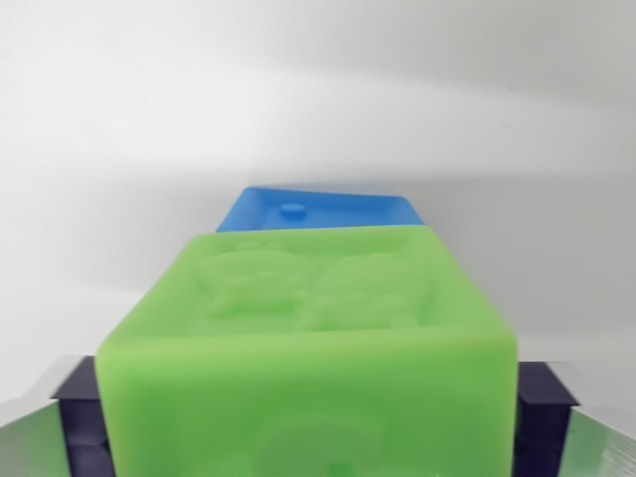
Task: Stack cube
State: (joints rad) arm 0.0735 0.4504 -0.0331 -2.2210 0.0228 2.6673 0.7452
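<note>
Fig.: Green cube (pixel 318 348), bright lime, w/ raised cartoon-figure relief on top face. Blue cube (pixel 323 211), mid-blue, small round stud on top. Hand pads (pixel 542 397) dark navy. Table (pixel 149 119) plain white.

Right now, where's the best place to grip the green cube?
On its two flat side faces, gripper closing from left and right. The green cube already sits between the dark pads that way; its top is embossed, and the blue cube lies just beyond it.
</note>
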